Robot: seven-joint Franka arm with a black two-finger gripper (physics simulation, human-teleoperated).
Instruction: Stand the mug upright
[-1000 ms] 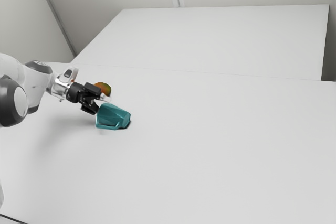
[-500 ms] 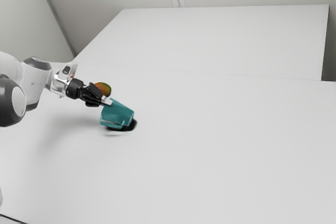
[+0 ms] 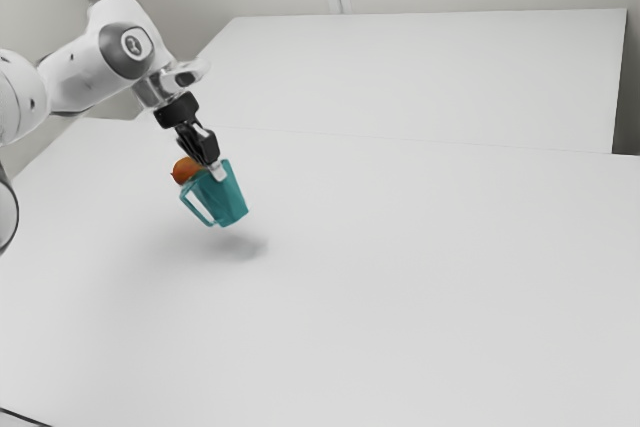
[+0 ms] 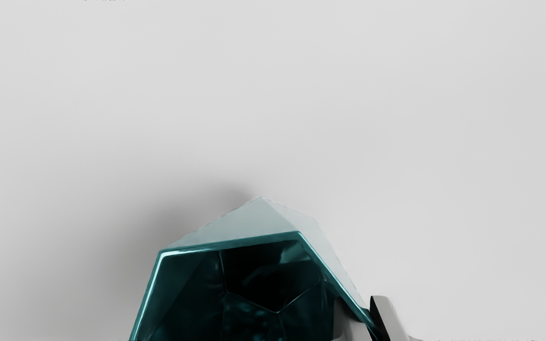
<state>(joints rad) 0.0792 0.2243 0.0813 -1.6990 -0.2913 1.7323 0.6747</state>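
In the exterior view the gripper (image 3: pixel 217 169) points down at the rim of the teal mug (image 3: pixel 227 199). The mug hangs above the table, its shadow below it, slightly tilted with its mouth up and its handle toward the exterior view's left. Seen from the wrist, the gripper (image 4: pixel 367 315) is shut on the mug's wall, one finger inside the mouth and the other outside. The faceted mug (image 4: pixel 254 232) shows its dark, open inside there; its lower part is hidden.
A round orange-red fruit (image 3: pixel 184 170) lies behind the mug and gripper, on the white table (image 3: pixel 400 277). The wide tabletop stretches toward the exterior view's right.
The hand has swung from nearly level to pointing steeply down, and the arm has risen. The mug has gone from lying on its side on the table to nearly upright in the air.
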